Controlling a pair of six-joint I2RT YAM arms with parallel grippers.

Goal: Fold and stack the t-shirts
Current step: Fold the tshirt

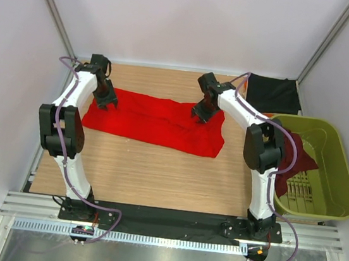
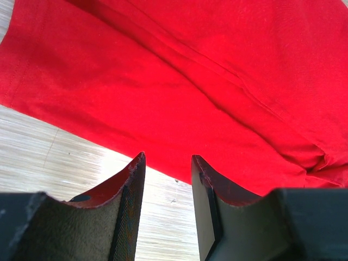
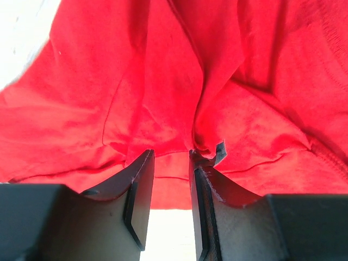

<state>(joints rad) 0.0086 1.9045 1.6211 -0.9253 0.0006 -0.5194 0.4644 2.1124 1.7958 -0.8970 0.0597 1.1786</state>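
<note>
Top external: wood tabletop (image 1: 156, 173), white walls (image 1: 188, 17), red t-shirt (image 1: 156, 125), left pincer (image 1: 107, 104) and right pincer (image 1: 199, 118) spread.

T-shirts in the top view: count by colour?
Red t-shirt, on the table: 1
Black t-shirt, far right corner: 1
Maroon t-shirt, in the green basket: 1
Total: 3

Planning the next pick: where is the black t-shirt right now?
Top view: black t-shirt lies at the far right corner of the table, just behind the green basket.
</note>
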